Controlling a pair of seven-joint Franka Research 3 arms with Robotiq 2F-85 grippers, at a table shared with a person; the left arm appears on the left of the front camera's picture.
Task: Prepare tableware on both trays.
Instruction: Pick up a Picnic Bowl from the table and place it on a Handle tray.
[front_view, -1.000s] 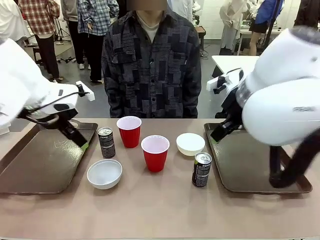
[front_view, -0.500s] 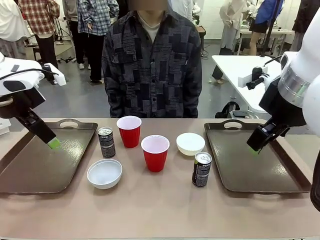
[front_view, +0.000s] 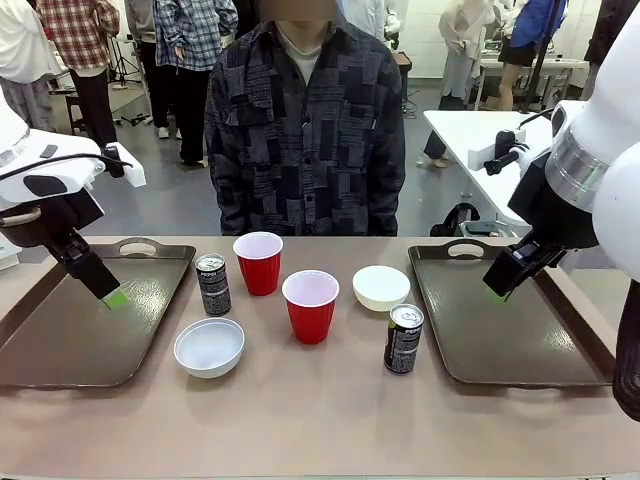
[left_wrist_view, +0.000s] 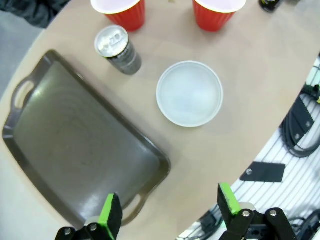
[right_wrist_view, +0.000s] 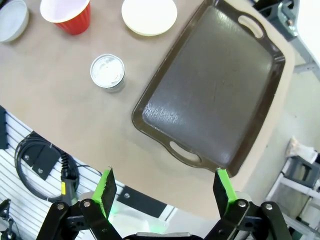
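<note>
- The left claw (front_view: 112, 296) hangs over the left tray (front_view: 60, 350) with its green-tipped fingers pointing down. In the left wrist view the fingers stand wide apart with nothing between them.
- The left tray lies at the left end of the counter (front_view: 300, 420), with one cut-out handle on the person's side. Its surface is bare.
- The left can (front_view: 212, 284) stands upright on the counter, just beside the tray's far right corner and apart from it.
- The left bowl (front_view: 209, 346) sits on the counter in front of that can, near the tray's right rim, and is empty.
- The far red cup (front_view: 259, 262) stands upright just right of the left can, on the person's side.
- The near red cup (front_view: 310, 305) stands upright near the middle of the counter, apart from the far cup.
- A person (front_view: 305, 130) in a dark patterned shirt stands behind the counter's middle.
- The right bowl (front_view: 381, 287) rests on the counter, right of the near cup and near the right tray's left rim.
- The right can (front_view: 404, 338) stands upright in front of that bowl, just beside the right tray.
- The right tray (front_view: 520, 370) lies at the right end of the counter, bare.
- The right claw (front_view: 497, 291) hangs over the right tray. In the right wrist view its fingers are spread wide and hold nothing.
</note>
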